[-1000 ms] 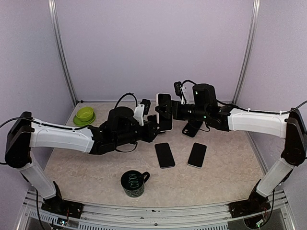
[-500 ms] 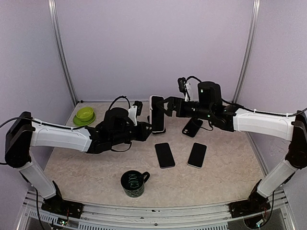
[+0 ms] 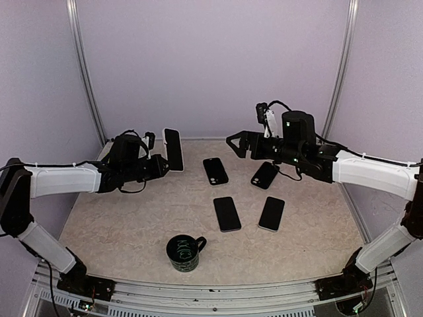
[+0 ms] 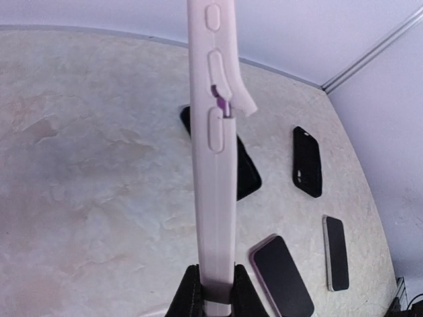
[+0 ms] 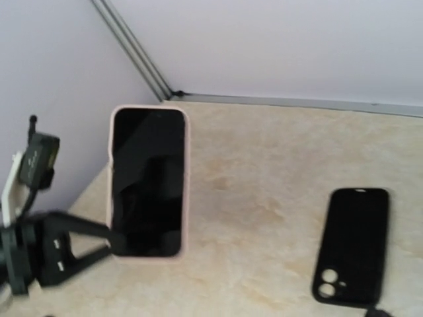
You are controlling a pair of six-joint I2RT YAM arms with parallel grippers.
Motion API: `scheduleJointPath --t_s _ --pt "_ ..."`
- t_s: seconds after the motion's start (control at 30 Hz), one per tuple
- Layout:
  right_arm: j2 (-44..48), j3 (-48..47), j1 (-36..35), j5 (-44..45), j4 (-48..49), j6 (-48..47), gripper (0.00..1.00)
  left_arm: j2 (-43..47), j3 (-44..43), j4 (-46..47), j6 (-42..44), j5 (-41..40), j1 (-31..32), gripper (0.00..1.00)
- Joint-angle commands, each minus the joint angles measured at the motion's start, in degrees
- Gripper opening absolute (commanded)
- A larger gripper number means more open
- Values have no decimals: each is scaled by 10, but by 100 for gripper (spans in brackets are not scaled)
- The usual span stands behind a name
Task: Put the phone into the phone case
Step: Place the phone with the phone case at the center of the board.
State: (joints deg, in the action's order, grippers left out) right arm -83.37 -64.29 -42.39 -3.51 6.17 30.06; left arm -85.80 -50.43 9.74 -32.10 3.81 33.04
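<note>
Two grippers are in view, and only one carries a load. I read the left gripper (image 4: 212, 292) as clamped on the lower end of the phone case (image 3: 173, 149). It holds the case upright above the table (image 3: 119, 218), left of centre in the top view and well apart from everything lying on the surface. The phone (image 5: 147, 181) sits inside that case: the right wrist view shows its dark screen framed by the pale pink rim. The right gripper (image 3: 235, 144) hangs at upper centre-right of the top view with its jaws spread and nothing between them. I judge the insertion step to be largely complete and the seating check to be the step in hand. In the left wrist view the case appears edge-on. A lip of the case flares outward near the side buttons at upper centre of that frame, with a small purple part showing beneath it. I cannot tell whether that edge is fully seated. In my judgement, the next move calls for one of two actions. Either the free gripper presses that lip home, or the left arm lowers the assembly flat onto bare table. The landing spot should be away from the two other phones (image 3: 215, 170) (image 3: 227, 213) (image 3: 271, 213) and the two black cases (image 3: 264, 175). The right wrist view shows only the tips of its own fingers, and the back face of the held case is hidden in every view.
</note>
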Motion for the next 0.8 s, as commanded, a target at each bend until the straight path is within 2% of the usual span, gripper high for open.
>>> scheduleJointPath --t_s 0.0,0.3,0.6,0.77 --pt "26 26 3 30 -21 -25 100 -12 -37 -53 7 106 -72 0" --pt "56 85 3 50 -14 -38 100 -106 -127 -178 65 220 -165 0" --pt "88 129 3 57 -17 -51 100 -191 -203 -247 112 227 -208 0" --pt "101 144 3 64 -19 -63 100 -240 -269 -316 142 221 -224 0"
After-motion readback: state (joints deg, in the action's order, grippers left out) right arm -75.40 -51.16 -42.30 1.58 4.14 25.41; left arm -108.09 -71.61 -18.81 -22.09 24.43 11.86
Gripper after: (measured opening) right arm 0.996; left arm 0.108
